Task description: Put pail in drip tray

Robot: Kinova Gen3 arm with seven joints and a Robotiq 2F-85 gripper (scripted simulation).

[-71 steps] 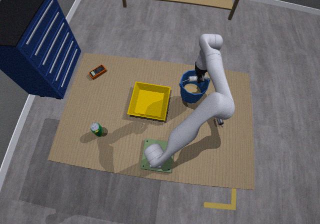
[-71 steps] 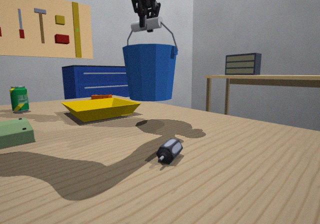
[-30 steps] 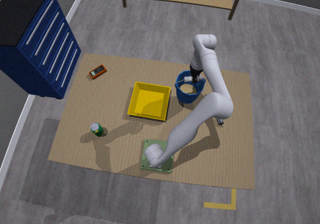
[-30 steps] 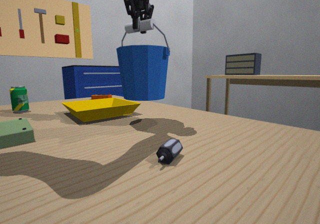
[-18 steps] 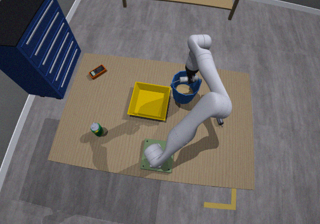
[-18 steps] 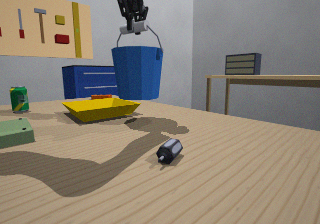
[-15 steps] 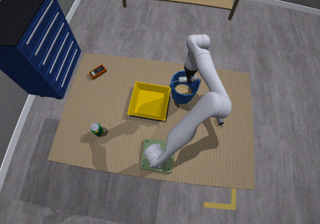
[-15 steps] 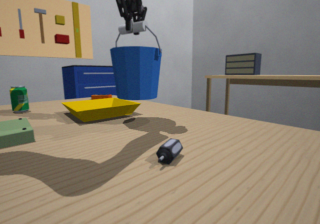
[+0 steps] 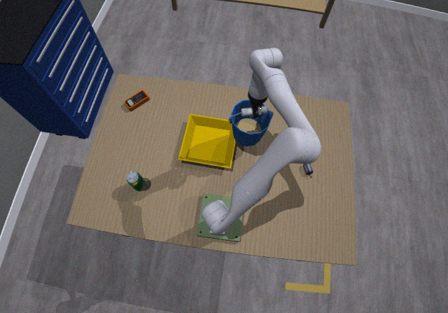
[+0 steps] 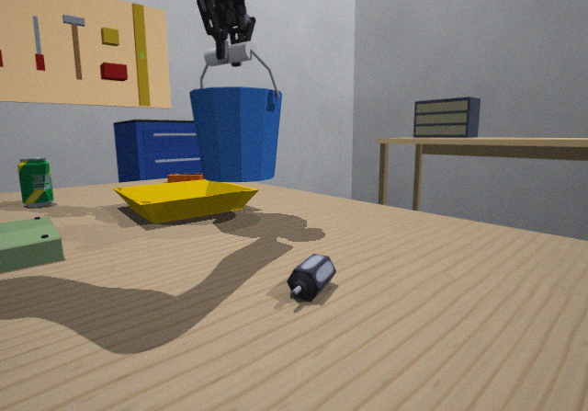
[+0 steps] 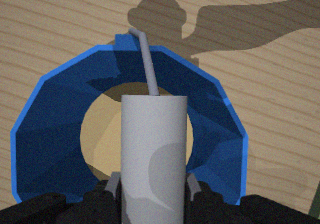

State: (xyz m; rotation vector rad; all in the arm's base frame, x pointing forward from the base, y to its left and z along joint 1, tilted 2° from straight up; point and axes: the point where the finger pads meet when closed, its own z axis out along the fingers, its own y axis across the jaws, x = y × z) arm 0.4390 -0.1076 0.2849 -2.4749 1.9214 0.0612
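The blue pail [image 9: 250, 127] hangs upright in the air by its wire handle, just right of the yellow drip tray [image 9: 207, 141]. My gripper [image 9: 256, 111] is shut on the white grip of the pail's handle [image 10: 230, 55]. In the exterior view the pail [image 10: 235, 132] hangs with its bottom about level with the tray's rim, just beyond the tray's right end. In the wrist view the white grip [image 11: 154, 151] sits between my fingers, with the pail's blue rim [image 11: 125, 129] below and bare wooden tabletop under it. The tray is empty.
A green can [image 9: 134, 180] stands left of the robot base. An orange multimeter [image 9: 136, 99] lies at the far left of the tabletop. A small dark motor [image 10: 310, 276] lies on the tabletop right of the arm. A blue drawer cabinet [image 9: 47, 56] stands at the left.
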